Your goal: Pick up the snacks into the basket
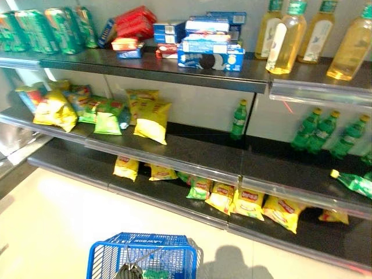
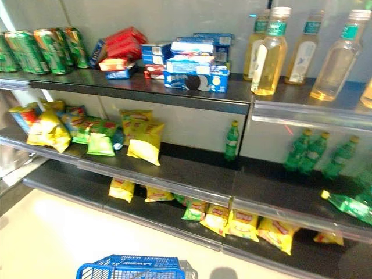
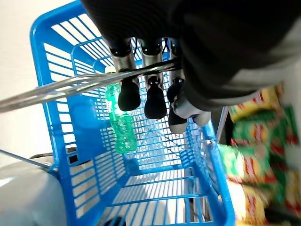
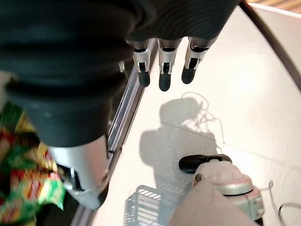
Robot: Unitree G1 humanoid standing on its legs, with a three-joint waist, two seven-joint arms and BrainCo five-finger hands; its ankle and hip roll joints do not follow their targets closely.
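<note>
- Shelves (image 1: 174,154) carry yellow and green snack bags (image 1: 152,121); none yet picked up
- blue basket (image 3: 70,117) hangs from left hand (image 3: 155,89), fingers curled round its metal handle (image 3: 61,87); green bottle (image 3: 121,125) lies inside
- right hand (image 4: 162,70) hangs empty, fingers relaxed

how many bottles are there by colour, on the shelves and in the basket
yellow bottles, top shelf: 4
upright green bottles, middle shelf: 4
lying green bottle, right end of the shelf: 1
green bottle in the blue basket: 1
total: 10
Slivers cut off at the right edge of the views are not counted.
</note>
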